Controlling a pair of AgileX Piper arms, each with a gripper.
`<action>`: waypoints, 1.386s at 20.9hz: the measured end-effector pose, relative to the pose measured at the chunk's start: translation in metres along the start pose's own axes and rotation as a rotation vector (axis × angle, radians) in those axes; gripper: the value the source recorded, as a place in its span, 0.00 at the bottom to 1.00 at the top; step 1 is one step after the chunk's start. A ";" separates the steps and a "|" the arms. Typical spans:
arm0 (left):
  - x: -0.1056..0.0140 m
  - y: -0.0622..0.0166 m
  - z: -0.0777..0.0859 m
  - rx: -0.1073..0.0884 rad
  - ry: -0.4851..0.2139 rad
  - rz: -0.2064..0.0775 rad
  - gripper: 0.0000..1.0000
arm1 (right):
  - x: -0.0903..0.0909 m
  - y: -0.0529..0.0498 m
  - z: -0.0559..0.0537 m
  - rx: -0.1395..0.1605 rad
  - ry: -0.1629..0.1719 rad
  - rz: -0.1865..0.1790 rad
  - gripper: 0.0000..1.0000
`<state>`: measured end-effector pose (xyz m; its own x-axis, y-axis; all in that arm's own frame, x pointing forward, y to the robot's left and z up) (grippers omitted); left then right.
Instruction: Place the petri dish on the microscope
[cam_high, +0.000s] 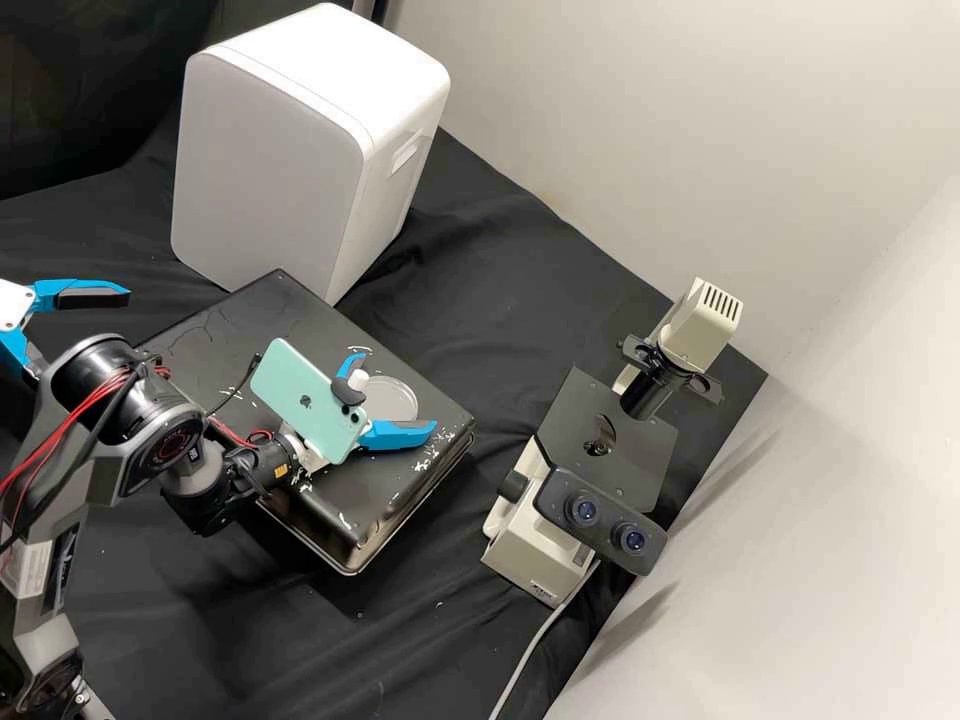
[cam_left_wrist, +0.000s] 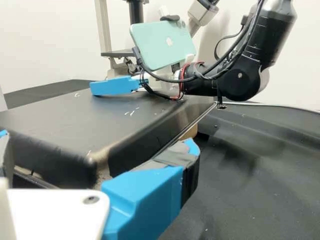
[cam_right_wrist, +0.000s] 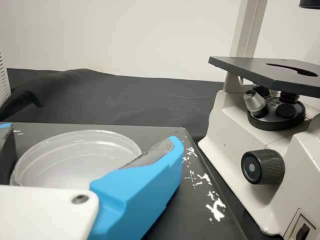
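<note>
Petri dish (cam_high: 390, 400): clear, laid flat on the black raised platform (cam_high: 300, 330), left of centre in the scene.

Right gripper (cam_high: 396, 394): lowered at the dish. Its blue fingers (cam_right_wrist: 145, 185) are held apart, one at each side of the rim; no clamping is seen.

Left gripper (cam_high: 55, 315): held at the far left edge, fingers apart, nothing carried.

Inverted microscope (cam_high: 585, 505): set well apart to the right, black stage (cam_high: 580, 400) uppermost.

Step judged: grasp, not yet made.

Next required: the fingers closed on the rim, then the dish kept level, lifted, and carried right to the stage opening.
</note>
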<state>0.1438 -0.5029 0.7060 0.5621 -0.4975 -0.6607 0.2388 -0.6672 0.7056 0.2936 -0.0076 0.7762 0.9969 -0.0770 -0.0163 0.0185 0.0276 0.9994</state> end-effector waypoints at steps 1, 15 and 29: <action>0.000 0.0000 0.000 0.000 0.000 0.000 1.00 | 0.000 0.000 0.000 0.000 0.000 0.000 0.00; 0.000 -0.0001 0.000 0.000 -0.002 0.000 1.00 | 0.000 0.002 0.002 0.020 0.000 0.000 0.00; 0.001 -0.0004 0.002 0.001 -0.012 -0.003 1.00 | -0.011 0.053 0.000 0.110 -0.012 0.110 0.00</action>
<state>0.1424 -0.5041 0.7048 0.5522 -0.5023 -0.6654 0.2391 -0.6692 0.7035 0.2834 -0.0057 0.8296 0.9914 -0.0917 0.0932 -0.1000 -0.0726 0.9923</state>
